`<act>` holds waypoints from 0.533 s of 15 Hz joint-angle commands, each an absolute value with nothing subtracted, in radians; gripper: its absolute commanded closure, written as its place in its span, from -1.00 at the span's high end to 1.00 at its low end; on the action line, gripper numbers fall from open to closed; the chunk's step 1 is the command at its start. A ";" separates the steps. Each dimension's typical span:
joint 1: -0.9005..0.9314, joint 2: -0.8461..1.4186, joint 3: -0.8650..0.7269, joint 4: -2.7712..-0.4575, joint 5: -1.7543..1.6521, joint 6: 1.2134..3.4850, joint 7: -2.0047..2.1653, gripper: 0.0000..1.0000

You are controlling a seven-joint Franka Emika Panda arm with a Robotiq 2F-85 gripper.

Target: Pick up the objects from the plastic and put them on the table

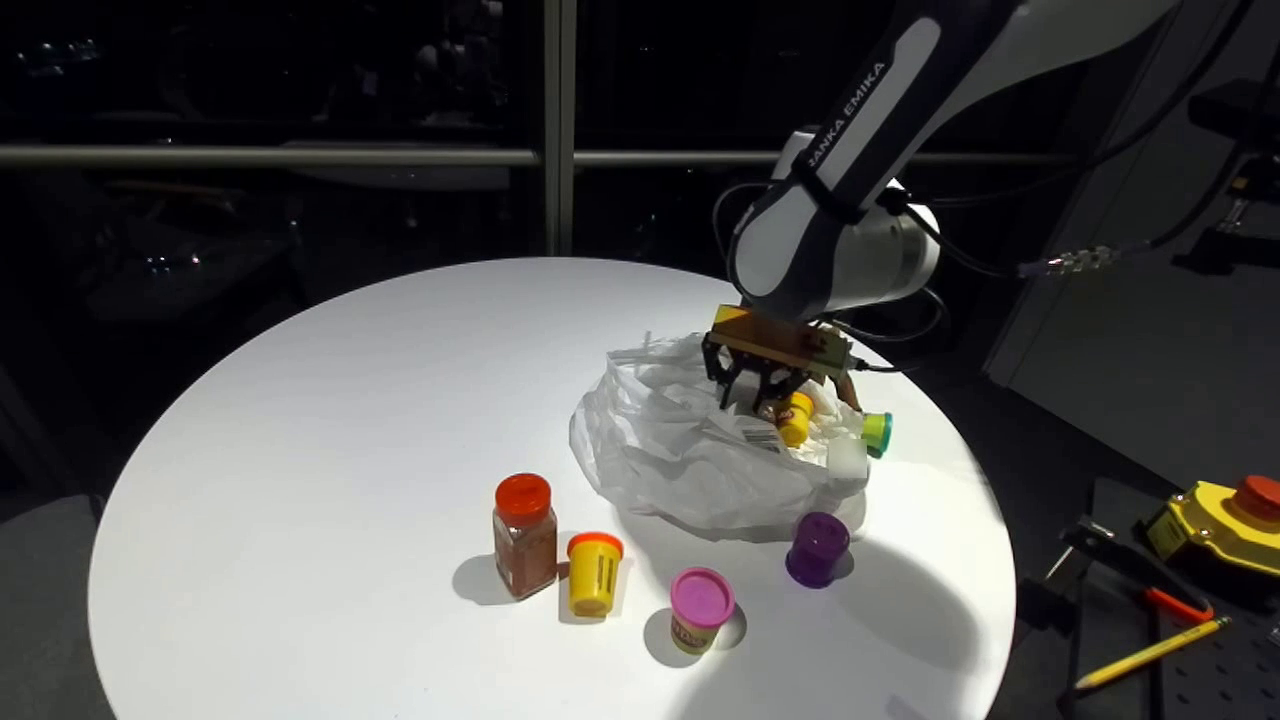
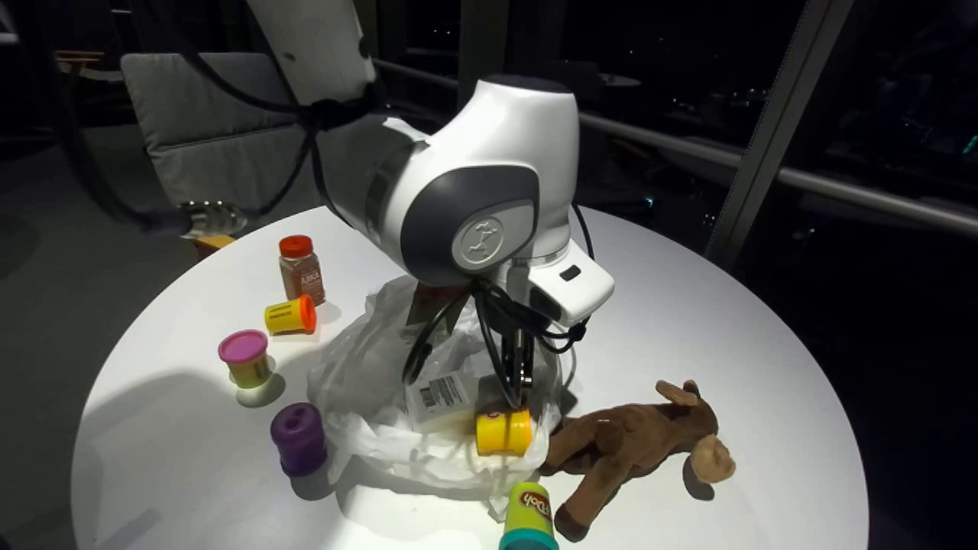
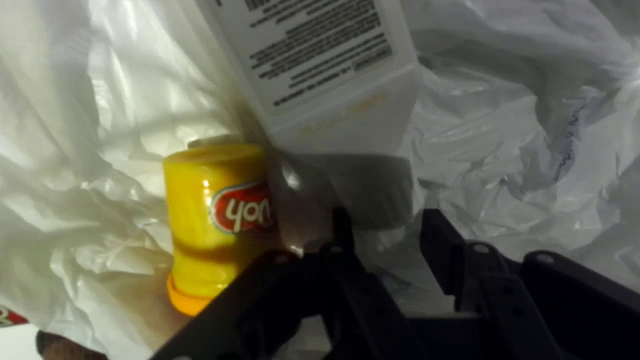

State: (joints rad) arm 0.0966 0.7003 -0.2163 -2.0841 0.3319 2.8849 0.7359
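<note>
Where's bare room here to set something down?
In an exterior view, the widest bare table lies left of the jar and plastic; a smaller patch separates the purple tub from the right edge. Crowded: the plastic's mouth, with white box, yellow tub, green tub, brown animal.

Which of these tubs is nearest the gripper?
The yellow tub with the yellow-orange lid, on the plastic beside the gripper; the purple tub, pink-lidded tub, red-orange-lidded tub and teal-lidded tub are all farther off.
</note>
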 commanded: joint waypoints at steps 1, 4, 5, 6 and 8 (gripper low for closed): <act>0.075 0.669 -0.206 -2.106 0.326 2.929 0.721 -0.73; 0.081 0.665 -0.217 -2.120 0.318 2.955 0.718 -0.17; 0.081 0.665 -0.217 -2.124 0.318 2.963 0.713 -0.16; 0.082 0.664 -0.216 -2.131 0.315 2.972 0.704 -0.05; 0.094 0.664 -0.225 -2.143 0.307 2.976 0.690 0.26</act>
